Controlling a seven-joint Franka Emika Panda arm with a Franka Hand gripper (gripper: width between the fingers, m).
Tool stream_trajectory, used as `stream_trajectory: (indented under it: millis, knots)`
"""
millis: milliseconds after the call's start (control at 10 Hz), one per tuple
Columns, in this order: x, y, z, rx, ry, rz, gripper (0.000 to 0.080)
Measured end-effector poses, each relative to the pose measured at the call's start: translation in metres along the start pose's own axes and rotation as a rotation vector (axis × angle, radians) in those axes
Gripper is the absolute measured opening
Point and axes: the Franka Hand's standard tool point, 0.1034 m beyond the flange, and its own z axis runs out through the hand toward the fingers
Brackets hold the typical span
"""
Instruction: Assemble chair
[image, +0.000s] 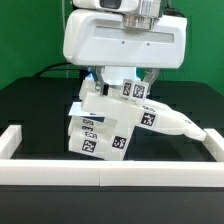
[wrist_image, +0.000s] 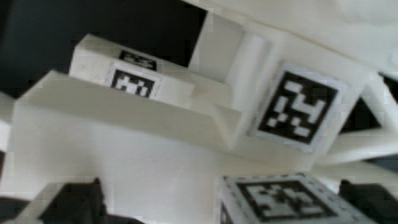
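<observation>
White plastic chair (image: 105, 125) stands as one joined cluster inside the border rail (image: 100, 172), just behind the rail's front run and about mid-way along it, on the black table (image: 40, 110).

Progress (judged): well along. Slabs and blocks are stacked and tilted together, tags facing out. One bar (image: 180, 124) juts from the cluster toward the rail's side run at the exterior view's right. No loose parts visible elsewhere within the rail. Left to do: can't confirm every joint is seated, nor whether the bar is fully home. Anything behind the arm housing (image: 125, 40) is hidden, so a part count isn't possible.

Gripper (wrist_image: 222, 205): dark fingers (wrist_image: 68, 200) are spread wide, one at each side of the wrist view. A tagged block (wrist_image: 276, 195) lies between them, w/ a gap showing on the near finger's side. Nothing looks clamped. Contact on the far finger can't be told.

View comparison:
- Ext. view gives the overall shape, position vs. the rail and the jutting bar. The arm housing leaves the fingers partly visible.
- Wrist view gives finger spread and close-up tag faces, incl. a large tag (wrist_image: 302, 105), but no rail, no table layout, no overall form.
</observation>
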Motion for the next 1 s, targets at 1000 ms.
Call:
stream_trajectory:
  millis: [1000]
  knots:
    - [-0.012,0.015,0.003,0.002,-0.006,-0.004,0.0649]
